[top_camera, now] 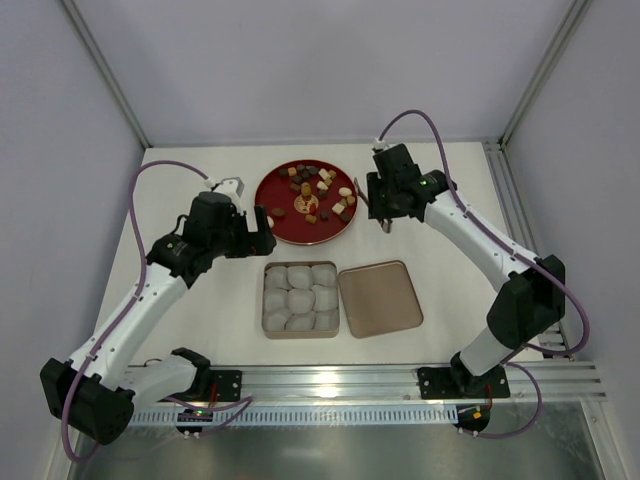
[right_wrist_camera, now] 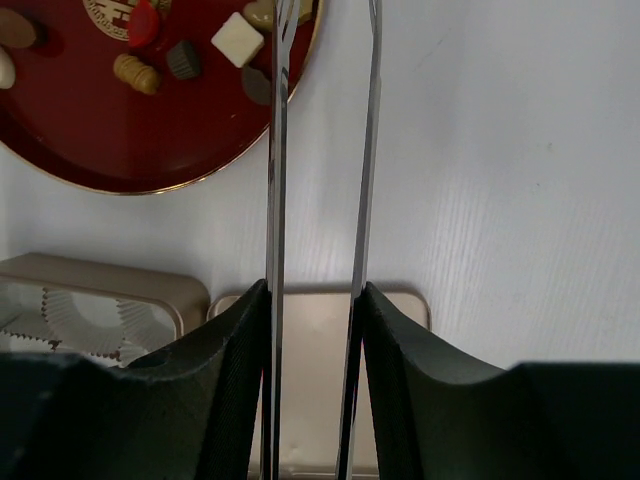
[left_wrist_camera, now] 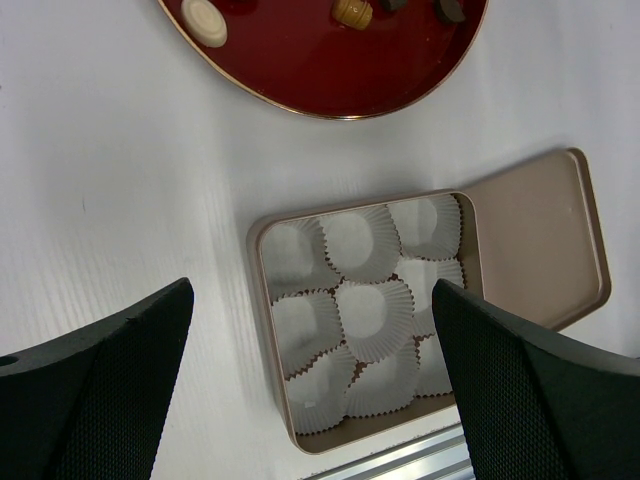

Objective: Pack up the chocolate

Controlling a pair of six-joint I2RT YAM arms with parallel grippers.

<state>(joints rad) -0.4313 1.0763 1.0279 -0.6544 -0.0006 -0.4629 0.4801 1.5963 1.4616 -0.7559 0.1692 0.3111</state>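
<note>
The chocolate (top_camera: pixel 315 185) lies as several loose pieces, brown, tan, cream and red, on a round red plate (top_camera: pixel 270 218). My right gripper (top_camera: pixel 385 215) is beside the plate's right edge and holds thin metal tongs (right_wrist_camera: pixel 278 150). Both tong blades are pressed between its fingers (right_wrist_camera: pixel 225 350). The blade tips reach the plate rim near a white square piece (right_wrist_camera: pixel 238 38). My left gripper (left_wrist_camera: pixel 312 290) hangs open and holds nothing beyond the back left corner of the tan box (left_wrist_camera: pixel 258 300), which is lined with empty white paper cups (left_wrist_camera: pixel 372 315).
The box's lid (top_camera: pixel 379 298) lies flat on the table just right of the box (top_camera: pixel 299 336). An aluminium rail (top_camera: pixel 400 380) runs along the near table edge. Frame posts stand at the back corners.
</note>
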